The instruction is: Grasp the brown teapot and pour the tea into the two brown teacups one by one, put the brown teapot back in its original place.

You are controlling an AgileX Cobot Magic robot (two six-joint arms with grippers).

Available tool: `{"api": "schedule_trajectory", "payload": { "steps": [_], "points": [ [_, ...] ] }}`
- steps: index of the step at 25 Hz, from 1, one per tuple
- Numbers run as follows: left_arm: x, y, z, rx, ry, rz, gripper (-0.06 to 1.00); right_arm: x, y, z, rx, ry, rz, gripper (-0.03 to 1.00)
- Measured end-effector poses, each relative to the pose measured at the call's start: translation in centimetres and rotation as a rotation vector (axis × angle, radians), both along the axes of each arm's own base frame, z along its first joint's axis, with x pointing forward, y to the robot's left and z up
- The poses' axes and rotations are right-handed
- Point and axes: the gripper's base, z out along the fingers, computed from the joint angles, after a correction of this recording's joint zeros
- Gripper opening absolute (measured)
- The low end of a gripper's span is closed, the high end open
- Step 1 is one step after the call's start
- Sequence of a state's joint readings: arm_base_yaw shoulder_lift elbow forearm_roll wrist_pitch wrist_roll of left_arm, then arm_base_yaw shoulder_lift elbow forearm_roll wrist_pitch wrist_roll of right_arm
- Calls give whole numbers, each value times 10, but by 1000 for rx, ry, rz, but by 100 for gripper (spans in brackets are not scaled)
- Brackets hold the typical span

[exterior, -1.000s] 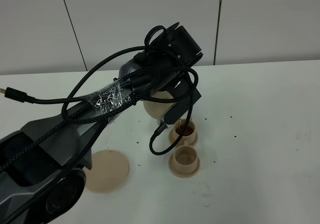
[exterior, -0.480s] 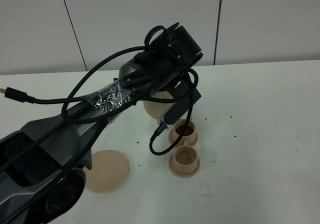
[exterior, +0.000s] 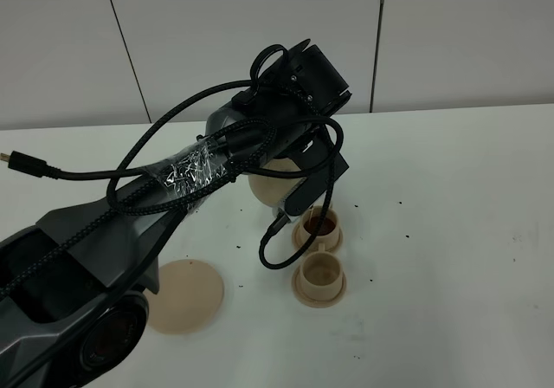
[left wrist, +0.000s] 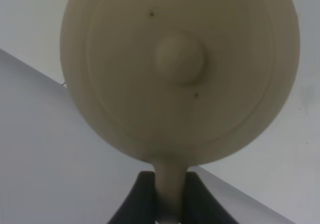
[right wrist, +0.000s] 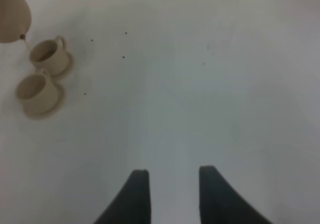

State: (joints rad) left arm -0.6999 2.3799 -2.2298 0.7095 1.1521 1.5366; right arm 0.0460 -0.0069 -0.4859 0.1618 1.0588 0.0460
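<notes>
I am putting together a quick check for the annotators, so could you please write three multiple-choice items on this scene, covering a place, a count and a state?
1. Where is the brown teapot?
A. Standing behind both cups
B. Lying on its side near the camera
C. Held up by the left gripper, beside the farther teacup

2. How many teacups hold dark tea?
A. None
B. One
C. Two

3. How is the right gripper?
A. Open, holding nothing
B. Shut on a teacup
C. Shut on a saucer

Key:
1 C: the left wrist view shows its handle clamped in that gripper.
2 B: the farther teacup is dark reddish inside, the nearer teacup pale.
3 A: only bare table shows in the gap of its jaws.
</notes>
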Motion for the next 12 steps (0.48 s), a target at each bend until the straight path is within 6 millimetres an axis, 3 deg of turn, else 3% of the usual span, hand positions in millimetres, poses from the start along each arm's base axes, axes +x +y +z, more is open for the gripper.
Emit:
{"api": "schedule_trajectory", "payload": {
  "steps": [12],
  "points": [
    [0,0,-1,-6,6,1,17,0,0,0,-1,0,0,24]
  ]
}}
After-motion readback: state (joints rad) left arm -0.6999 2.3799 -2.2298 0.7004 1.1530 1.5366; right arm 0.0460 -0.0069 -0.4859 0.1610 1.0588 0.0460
